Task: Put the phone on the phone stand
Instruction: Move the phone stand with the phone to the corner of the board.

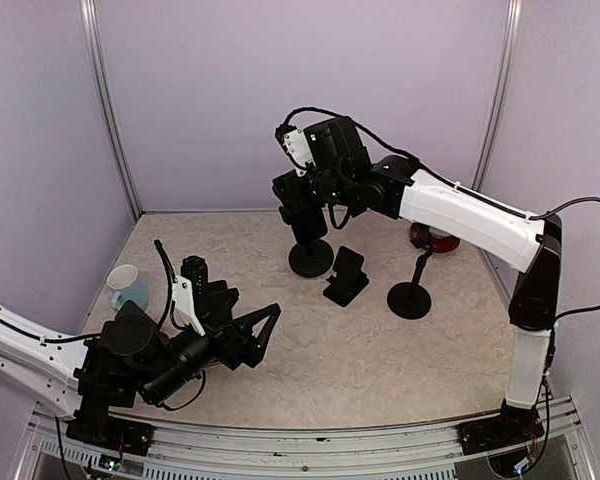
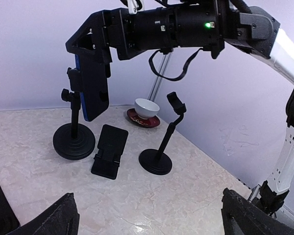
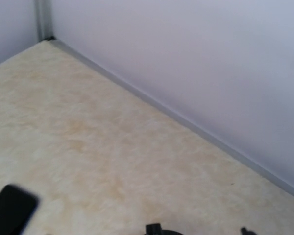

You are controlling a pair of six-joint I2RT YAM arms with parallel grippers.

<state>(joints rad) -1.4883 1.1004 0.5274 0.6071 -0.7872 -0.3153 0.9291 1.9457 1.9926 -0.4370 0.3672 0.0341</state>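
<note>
Lavender walls close in a pale marbled bench (image 1: 380, 370). The white right arm (image 1: 470, 215) is the biggest thing in the overhead view, running from the lower right corner up toward the centre of the frame. The darker left arm (image 1: 130, 365) lies low at the lower left.

The right gripper (image 2: 93, 58) is clamped on the phone (image 2: 94, 93), a dark slab with a blue edge. It hangs upright above the bench in the upper left of the left wrist view, just beside the top of the round-base phone stand (image 2: 73, 142); I cannot tell whether the two touch. The left gripper (image 1: 260, 338) is spread wide with nothing between its fingers (image 2: 59, 218), high over the bench and well apart from the stands.

Just right of the round-base phone stand, a folding stand (image 2: 109, 152) lies low on the bench. Further right stands a clamp stand (image 2: 159, 156), its pole tilted and a small clamp at the top.

A blue and white mug (image 1: 127, 285) sits at the left of the overhead view, near the left arm. A white cup (image 2: 146, 106) rests on a red saucer (image 2: 139, 120) by the back wall, behind the folding stand. The right wrist view shows only bench, wall and some blurred dark shapes at its bottom edge.
</note>
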